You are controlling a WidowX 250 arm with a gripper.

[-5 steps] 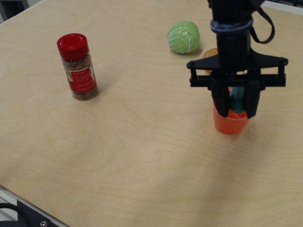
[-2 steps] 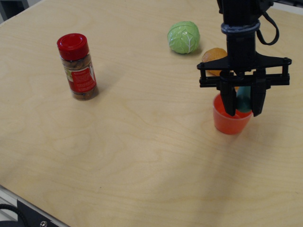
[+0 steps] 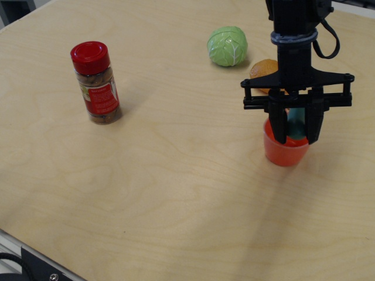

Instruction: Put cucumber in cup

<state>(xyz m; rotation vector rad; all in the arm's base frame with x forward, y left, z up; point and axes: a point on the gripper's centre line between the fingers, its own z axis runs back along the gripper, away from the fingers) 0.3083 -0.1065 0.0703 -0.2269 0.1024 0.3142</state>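
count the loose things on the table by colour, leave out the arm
green: 2, cabbage and cucumber
orange: 2, cup and a round orange thing behind the gripper
red: 1, red-lidded spice jar
total: 5

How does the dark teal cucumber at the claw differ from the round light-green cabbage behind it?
Shape: the dark teal plastic cucumber looks narrow and oblong, while the round light-green cabbage is ball-like with pale veins. Place: the cucumber stands between the claw's fingers over the small orange-red plastic cup; the cabbage sits free on the wooden table. View: the cucumber is mostly hidden, the cabbage fully visible. Both are green toy vegetables.
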